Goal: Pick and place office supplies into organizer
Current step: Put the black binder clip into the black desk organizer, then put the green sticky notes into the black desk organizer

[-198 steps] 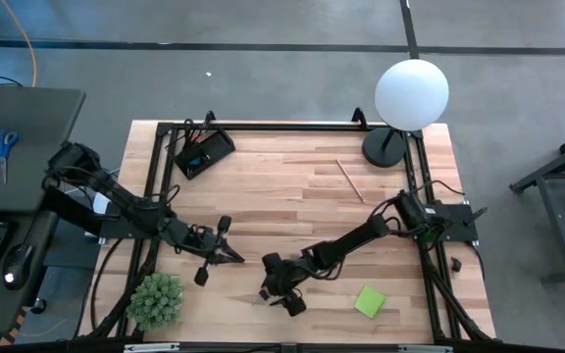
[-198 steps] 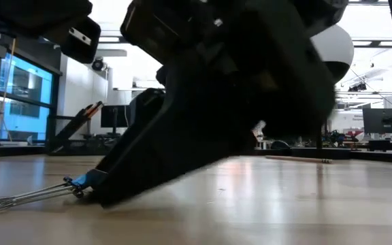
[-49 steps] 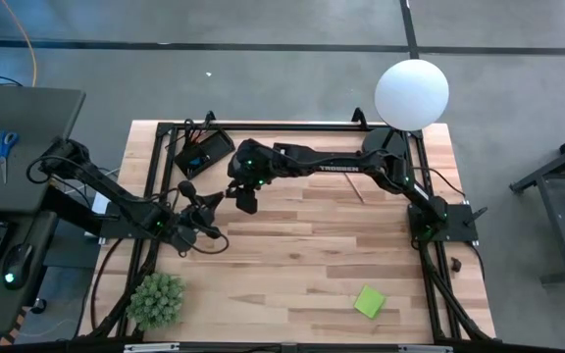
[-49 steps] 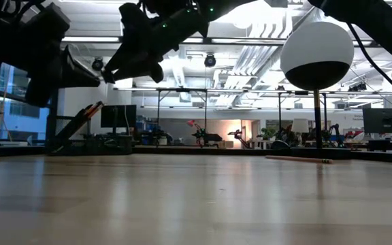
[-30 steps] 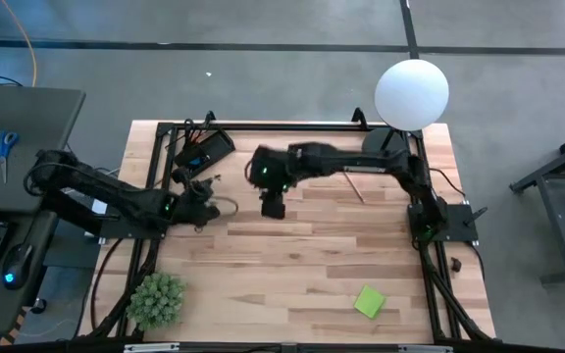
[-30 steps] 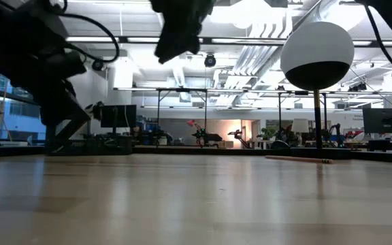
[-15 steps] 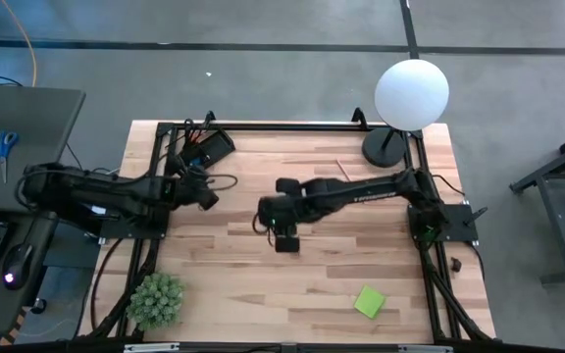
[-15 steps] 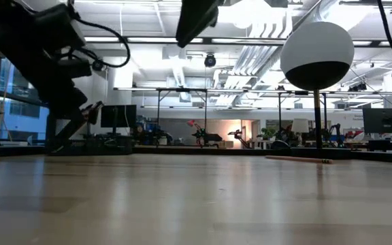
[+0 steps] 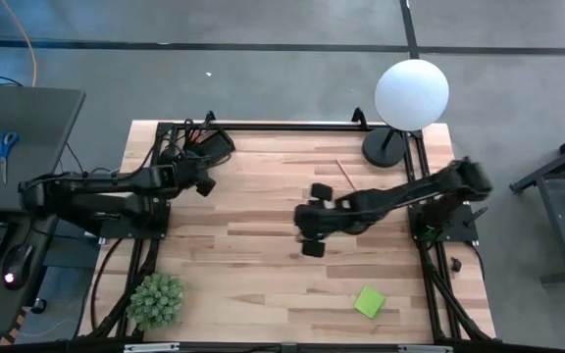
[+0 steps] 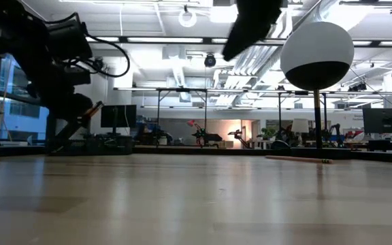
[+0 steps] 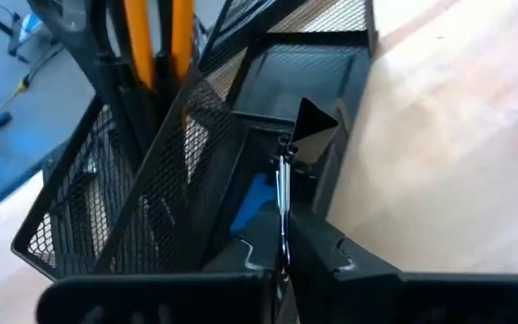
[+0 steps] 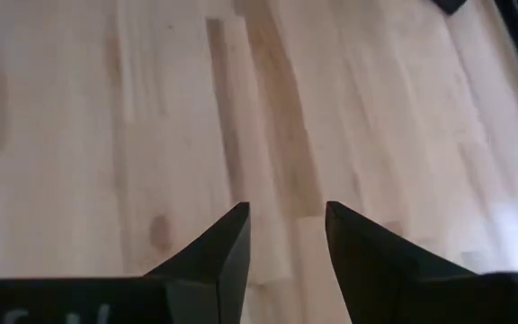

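Nearest you, the green sticky-note pad (image 9: 369,301) lay where it had been all along, alone near the front edge of the table (image 9: 263,284), so it was yet to be collected. Behind it, the right gripper (image 9: 312,235) had swung back from near the organizer to the middle of the table within the last second and a half; its own camera showed the fingers (image 12: 214,261) spread and empty over bare wood, which I read as a finished delivery and a pincer free for the next item. Further back, the wooden pencil (image 9: 349,180) had not moved and also remained to be picked. At the far left corner, the left gripper (image 9: 204,182) had travelled up from the front of the table and arrived at the organizer (image 9: 209,145), clenched on the wire handles of a black binder clip (image 11: 311,126). The clip hung over the mesh tray, with a blue eraser (image 11: 252,205) and orange pencils (image 11: 156,40) already inside. You were probably at the point of release for that clip.
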`<act>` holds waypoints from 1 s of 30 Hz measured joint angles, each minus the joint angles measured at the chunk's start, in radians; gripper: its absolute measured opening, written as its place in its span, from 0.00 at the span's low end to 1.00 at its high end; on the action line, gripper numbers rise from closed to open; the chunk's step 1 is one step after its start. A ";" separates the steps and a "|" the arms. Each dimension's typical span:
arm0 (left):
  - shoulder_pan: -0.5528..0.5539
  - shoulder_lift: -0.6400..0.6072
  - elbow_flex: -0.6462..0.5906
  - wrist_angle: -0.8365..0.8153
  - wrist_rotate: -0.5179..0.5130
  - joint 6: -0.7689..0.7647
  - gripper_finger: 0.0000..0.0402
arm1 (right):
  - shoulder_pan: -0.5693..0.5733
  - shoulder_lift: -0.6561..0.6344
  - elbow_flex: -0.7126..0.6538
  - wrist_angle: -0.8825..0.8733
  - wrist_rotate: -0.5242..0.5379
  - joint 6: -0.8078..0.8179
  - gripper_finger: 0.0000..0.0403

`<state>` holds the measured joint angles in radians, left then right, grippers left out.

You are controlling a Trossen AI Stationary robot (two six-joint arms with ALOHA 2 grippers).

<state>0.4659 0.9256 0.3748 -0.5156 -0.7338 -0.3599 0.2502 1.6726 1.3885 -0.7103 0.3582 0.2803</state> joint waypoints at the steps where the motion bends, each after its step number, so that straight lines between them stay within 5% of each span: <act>1: 0.019 0.004 0.000 0.004 0.006 0.008 0.01 | 0.008 -0.045 -0.075 0.069 -0.002 0.018 0.34; 7: 0.140 0.035 0.000 0.007 0.146 0.012 0.06 | 0.072 -0.252 -0.460 0.449 -0.005 0.082 0.34; 13: 0.212 0.079 0.000 -0.004 0.199 0.011 0.24 | 0.128 -0.356 -0.689 0.670 0.004 0.094 0.34; 21: 0.221 0.084 0.000 0.023 0.165 0.012 0.47 | 0.144 -0.385 -0.751 0.708 0.038 0.135 0.34; 25: 0.221 0.077 0.000 0.023 0.185 0.013 0.48 | 0.143 -0.385 -0.750 0.719 0.081 0.135 0.34; 30: 0.191 0.021 0.000 0.042 0.264 0.030 0.43 | 0.115 -0.385 -0.750 0.632 0.312 0.166 0.34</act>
<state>0.6573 0.9464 0.3748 -0.4740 -0.4701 -0.3298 0.3654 1.2873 0.6380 -0.0786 0.6705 0.4464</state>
